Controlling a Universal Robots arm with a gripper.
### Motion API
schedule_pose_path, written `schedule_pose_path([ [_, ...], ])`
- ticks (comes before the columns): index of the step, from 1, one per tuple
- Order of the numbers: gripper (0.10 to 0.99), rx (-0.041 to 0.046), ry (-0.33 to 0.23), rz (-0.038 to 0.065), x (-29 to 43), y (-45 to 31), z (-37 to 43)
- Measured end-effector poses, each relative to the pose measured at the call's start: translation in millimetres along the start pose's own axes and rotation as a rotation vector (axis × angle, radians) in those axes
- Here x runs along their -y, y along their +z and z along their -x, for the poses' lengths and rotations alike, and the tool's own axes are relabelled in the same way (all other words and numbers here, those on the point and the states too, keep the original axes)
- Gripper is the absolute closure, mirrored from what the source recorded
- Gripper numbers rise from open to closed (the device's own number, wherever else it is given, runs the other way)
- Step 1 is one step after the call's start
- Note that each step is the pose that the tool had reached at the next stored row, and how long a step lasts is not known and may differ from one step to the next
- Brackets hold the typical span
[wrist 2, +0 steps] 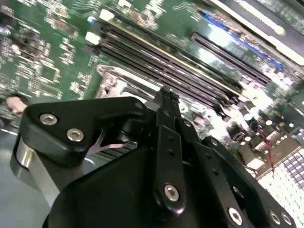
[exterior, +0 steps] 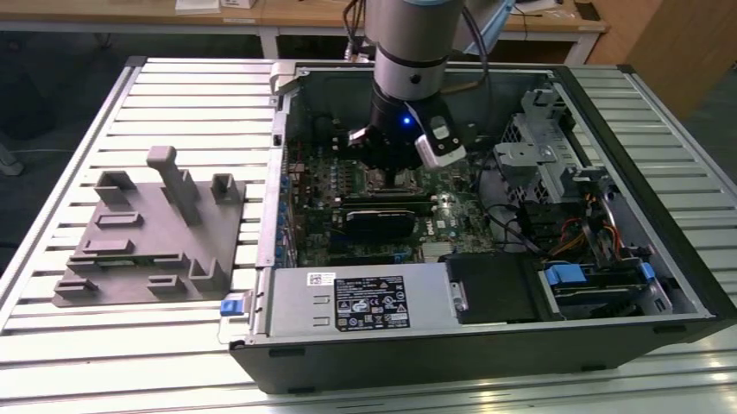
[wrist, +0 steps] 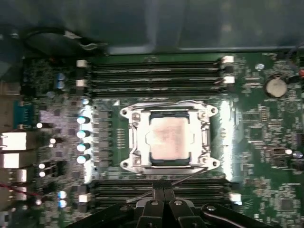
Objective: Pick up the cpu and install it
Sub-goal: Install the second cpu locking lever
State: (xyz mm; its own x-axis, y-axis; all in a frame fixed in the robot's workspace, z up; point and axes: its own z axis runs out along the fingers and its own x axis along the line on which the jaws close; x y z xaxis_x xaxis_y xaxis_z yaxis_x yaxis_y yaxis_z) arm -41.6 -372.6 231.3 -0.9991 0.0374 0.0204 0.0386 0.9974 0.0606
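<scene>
- CPU (wrist: 167, 138): seated flat inside the socket frame (wrist: 134, 137), between the memory slot banks; placement appears done.
- Gripper (wrist: 164, 192): fingers pressed together, empty, poised just beside the socket frame.
- Outstanding: retention bracket closure cannot be judged.

The motherboard (wrist: 266, 137) was deep green, speckled with tiny silver solder points and pale traces. Its memory slots (wrist: 154, 76) ran in black parallel bars with white clips at the ends. The cpu (wrist: 167, 138) showed a dull silvery-grey face, faintly pinkish under the light, framed by a bright metal socket bracket (wrist: 130, 137). In both wrist views the gripper (wrist: 164, 197) was matte black with silver screw heads. In the exterior view the computer case (exterior: 484, 358) was black outside — grey within — and the fixture (exterior: 150, 250) plain mid-grey plastic. The worktop (exterior: 69, 155) was pale silver-white, striped by long grooves. A blue light (exterior: 406, 120) glowed on the dark wrist.
</scene>
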Motion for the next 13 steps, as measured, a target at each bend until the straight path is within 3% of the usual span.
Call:
schedule_pose_path([
  [7, 0.980, -0.0004, 0.000, 0.006, 0.8, 11.7, -1.0],
  [9, 0.980, -0.0008, 0.000, 0.013, 1.3, 14.1, -1.0],
  [13, 0.980, -0.0017, -0.001, 0.040, 5.1, 15.1, -2.5],
])
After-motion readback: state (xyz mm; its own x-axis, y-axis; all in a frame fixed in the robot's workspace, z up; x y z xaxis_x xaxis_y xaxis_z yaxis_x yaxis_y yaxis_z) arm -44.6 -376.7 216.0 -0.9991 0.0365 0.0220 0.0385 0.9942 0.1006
